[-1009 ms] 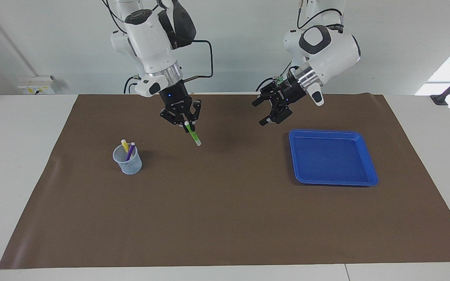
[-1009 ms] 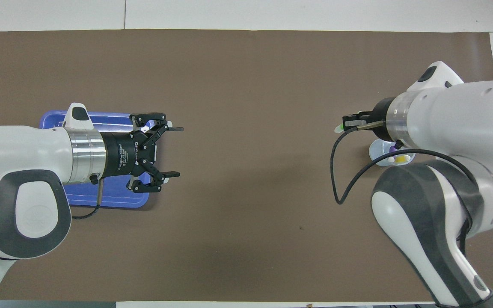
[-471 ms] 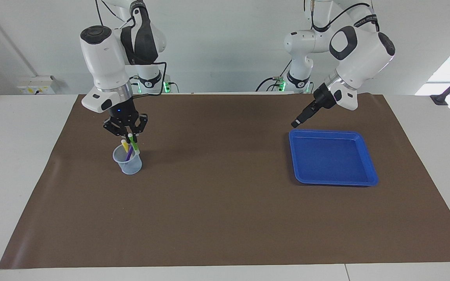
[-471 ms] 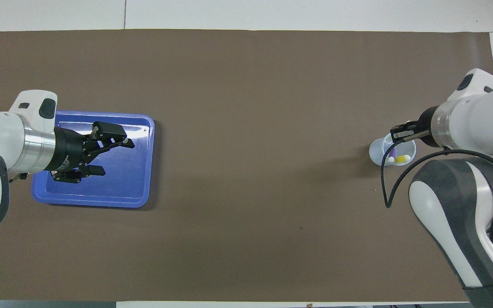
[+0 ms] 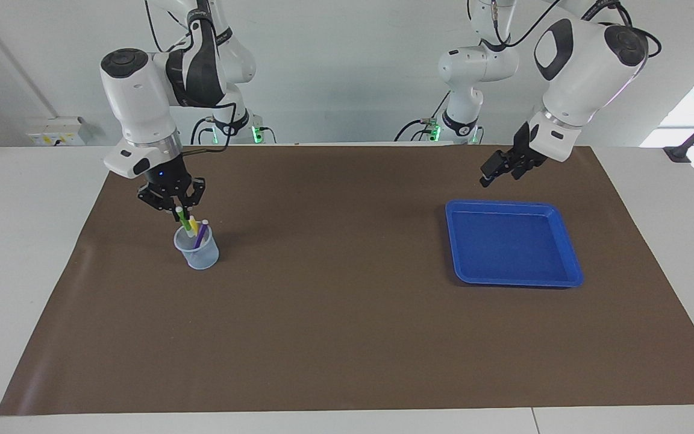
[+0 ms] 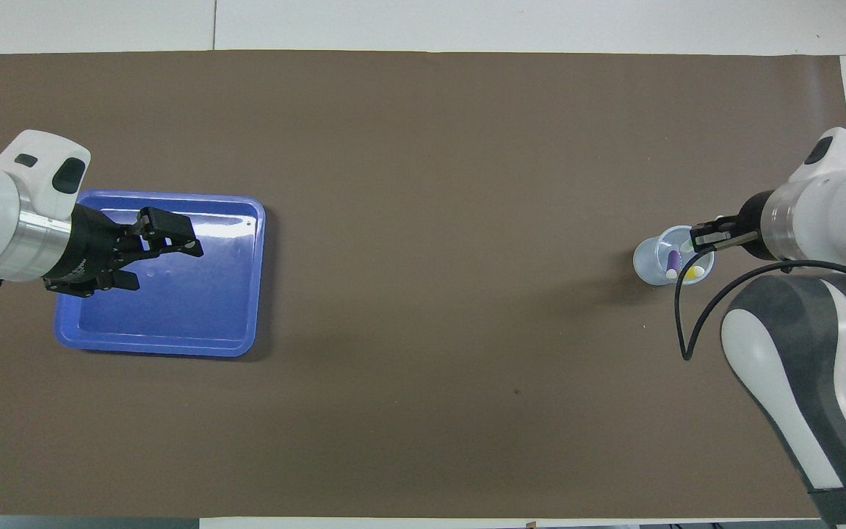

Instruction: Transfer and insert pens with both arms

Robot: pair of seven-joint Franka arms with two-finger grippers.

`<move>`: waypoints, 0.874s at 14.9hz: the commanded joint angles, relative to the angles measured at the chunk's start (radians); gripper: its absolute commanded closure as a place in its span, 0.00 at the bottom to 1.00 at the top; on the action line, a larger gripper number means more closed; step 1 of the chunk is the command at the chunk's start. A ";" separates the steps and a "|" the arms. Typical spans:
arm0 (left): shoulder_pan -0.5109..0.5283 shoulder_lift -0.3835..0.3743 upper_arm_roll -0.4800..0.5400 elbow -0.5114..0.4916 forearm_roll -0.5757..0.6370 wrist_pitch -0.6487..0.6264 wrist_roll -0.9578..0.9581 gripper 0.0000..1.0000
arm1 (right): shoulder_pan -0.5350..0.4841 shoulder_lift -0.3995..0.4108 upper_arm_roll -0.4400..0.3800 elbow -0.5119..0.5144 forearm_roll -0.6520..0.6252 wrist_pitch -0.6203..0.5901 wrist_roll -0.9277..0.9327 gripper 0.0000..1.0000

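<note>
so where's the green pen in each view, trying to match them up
Facing view: the green pen is over the clear cup, held by the shut right gripper.
Overhead view: only its pale tip shows, over the cup, under that gripper.
Shared landmark: the blue tray at the left arm's end.

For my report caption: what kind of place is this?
Probably a robotics lab: two white arms over a table with a brown mat, holding only a blue tray and a pen cup, plus plain walls and cabling.
</note>
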 commanded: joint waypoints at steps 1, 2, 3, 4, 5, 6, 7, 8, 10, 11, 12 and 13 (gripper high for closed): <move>-0.012 0.054 -0.010 0.130 0.096 -0.105 0.074 0.00 | -0.020 -0.008 0.014 -0.046 -0.015 0.071 -0.009 1.00; -0.011 0.046 -0.010 0.131 0.107 -0.126 0.100 0.00 | -0.022 -0.003 0.014 -0.049 -0.012 0.097 -0.011 1.00; -0.011 0.040 -0.006 0.131 0.108 -0.144 0.129 0.00 | -0.025 0.003 0.014 -0.059 -0.012 0.120 -0.009 1.00; -0.006 0.028 -0.004 0.131 0.107 -0.151 0.136 0.00 | -0.024 0.003 0.014 -0.069 -0.003 0.138 -0.003 1.00; -0.003 0.002 -0.003 0.126 0.102 -0.146 0.137 0.00 | -0.025 0.005 0.014 -0.079 0.002 0.155 -0.001 1.00; -0.003 -0.010 -0.003 0.112 0.096 -0.146 0.140 0.00 | -0.025 0.006 0.012 -0.084 0.003 0.160 -0.001 1.00; -0.001 -0.023 -0.001 0.085 0.096 -0.149 0.143 0.00 | -0.027 0.009 0.012 -0.086 0.006 0.160 0.000 1.00; -0.001 -0.046 -0.001 0.050 0.094 -0.149 0.140 0.00 | -0.028 0.011 0.012 -0.087 0.011 0.160 0.000 1.00; -0.001 -0.073 0.000 -0.004 0.082 -0.128 0.133 0.00 | -0.039 0.012 0.012 -0.092 0.069 0.160 0.000 1.00; 0.002 -0.075 0.002 -0.010 0.050 -0.120 0.130 0.00 | -0.040 0.017 0.012 -0.092 0.089 0.160 -0.001 1.00; 0.015 -0.075 0.004 -0.014 0.036 -0.105 0.126 0.00 | -0.042 0.018 0.012 -0.093 0.091 0.161 -0.001 1.00; 0.017 -0.075 0.010 -0.015 0.033 -0.077 0.119 0.00 | -0.048 0.020 0.012 -0.102 0.091 0.171 -0.001 1.00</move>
